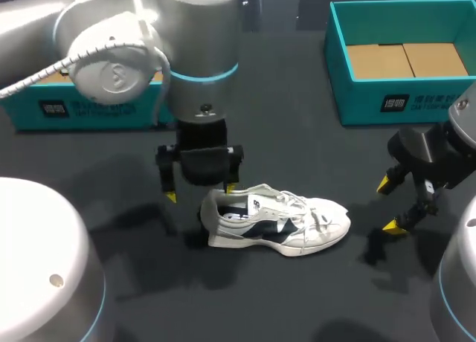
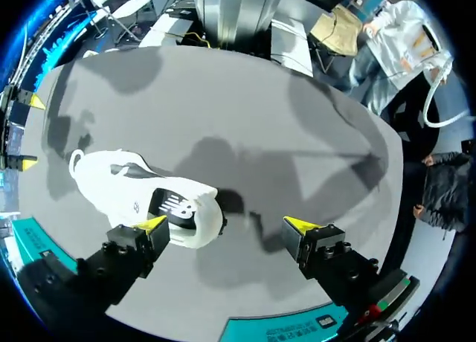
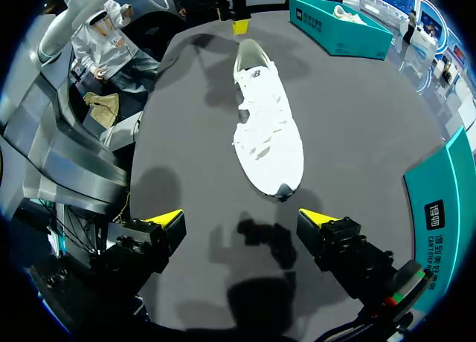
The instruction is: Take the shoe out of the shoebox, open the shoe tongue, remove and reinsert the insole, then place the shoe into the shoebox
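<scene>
Dark table [image 1: 297, 97] bears white shoe [image 1: 286, 224] — teal shoebox [image 1: 364, 104] and second box [image 1: 89, 110].

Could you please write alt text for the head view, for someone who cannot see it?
A white sneaker stands on a dark table, heel at the open left gripper, toe pointing toward the open right gripper, which is apart from it. An open teal shoebox sits far right; a second teal box is partly hidden behind the left arm.

A dark grey table [image 1: 297, 134] bears a teal box [image 1: 89, 108] at its far left.
</scene>
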